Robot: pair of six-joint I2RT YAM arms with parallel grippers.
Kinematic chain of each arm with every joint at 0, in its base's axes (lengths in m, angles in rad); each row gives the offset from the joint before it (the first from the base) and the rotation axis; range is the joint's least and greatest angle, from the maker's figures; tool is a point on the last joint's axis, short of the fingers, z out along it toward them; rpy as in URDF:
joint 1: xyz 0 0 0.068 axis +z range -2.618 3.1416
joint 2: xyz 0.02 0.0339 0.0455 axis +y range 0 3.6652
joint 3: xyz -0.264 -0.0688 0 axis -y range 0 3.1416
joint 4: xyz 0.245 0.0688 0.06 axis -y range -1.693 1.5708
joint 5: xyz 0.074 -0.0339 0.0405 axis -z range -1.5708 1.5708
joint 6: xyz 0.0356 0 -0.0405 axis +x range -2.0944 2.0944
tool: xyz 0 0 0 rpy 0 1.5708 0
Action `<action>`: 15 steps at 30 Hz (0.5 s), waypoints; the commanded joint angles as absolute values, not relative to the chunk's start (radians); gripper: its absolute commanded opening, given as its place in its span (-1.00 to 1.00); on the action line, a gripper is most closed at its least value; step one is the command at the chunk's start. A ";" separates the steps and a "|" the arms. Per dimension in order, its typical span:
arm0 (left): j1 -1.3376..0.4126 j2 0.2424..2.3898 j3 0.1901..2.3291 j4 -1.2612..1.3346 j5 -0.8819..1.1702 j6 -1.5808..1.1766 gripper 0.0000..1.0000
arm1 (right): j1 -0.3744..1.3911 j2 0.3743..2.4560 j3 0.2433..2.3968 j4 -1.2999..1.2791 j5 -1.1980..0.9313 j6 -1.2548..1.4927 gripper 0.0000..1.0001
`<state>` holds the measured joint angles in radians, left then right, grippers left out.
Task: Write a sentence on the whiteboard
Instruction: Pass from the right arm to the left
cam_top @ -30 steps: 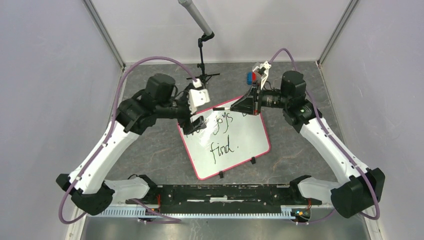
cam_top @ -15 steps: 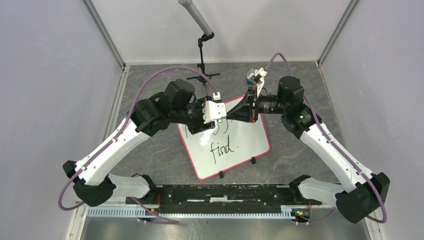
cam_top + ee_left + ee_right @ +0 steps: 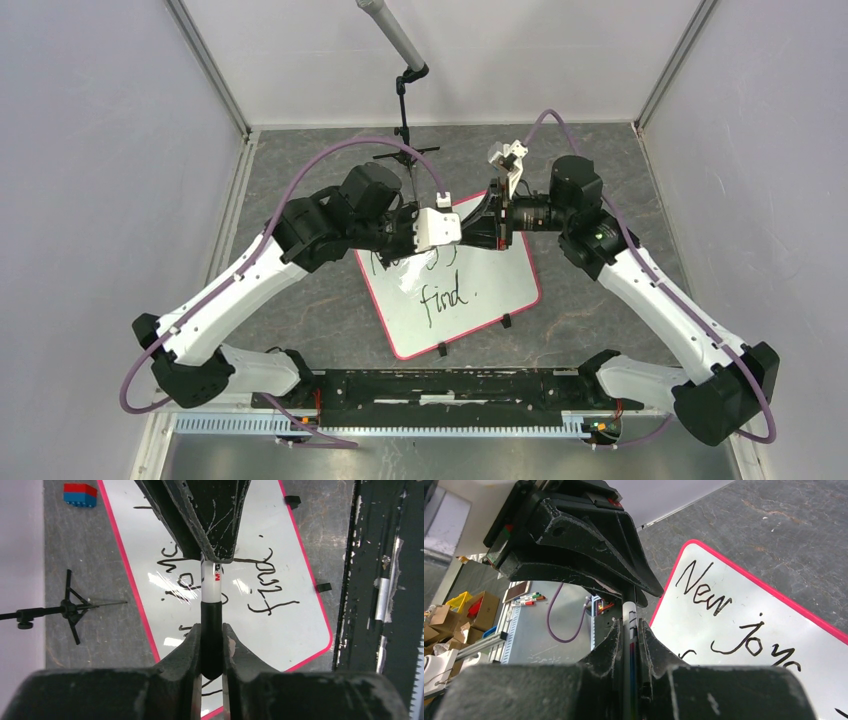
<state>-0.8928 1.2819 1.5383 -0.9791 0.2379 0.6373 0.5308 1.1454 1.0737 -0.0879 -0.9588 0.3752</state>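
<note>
Overhead, one whiteboard (image 3: 480,300) lies flat on the grey counter (image 3: 600,170). It is turned at an angle, between the two arms and just beyond the black base rail (image 3: 450,385). Pink-red rim; two small black clips (image 3: 506,321) counted on its near edge. The sentence (image 3: 445,295) is in black marker. "find." is clear on the lower line from above, and "New" and "joys" read in the right wrist view; the rest of the upper line is hidden under the arms or lost in glare. The two end effectors meet tip to tip above the board's far edge, with one marker (image 3: 210,582) between them, raised off the board. The left end effector (image 3: 212,627) is clamped on the marker's black end section, fingers snug against both sides. The right end effector (image 3: 630,627) is closed around the barrel at the other end, where coloured print shows between its fingers. Only a short white stretch of barrel is exposed between the two. One block (image 3: 80,494), red over blue, sits on the counter just off the board's rim, apart from it. One black stand (image 3: 404,130) with tripod feet is at the far side of the counter, carrying a grey tube. Two purple cables, one looping over each arm.
</note>
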 commanded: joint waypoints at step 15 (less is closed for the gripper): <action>-0.928 1.403 1.781 -0.854 0.528 0.363 -0.95 | 0.657 1.162 1.078 -0.164 -0.919 0.193 -1.00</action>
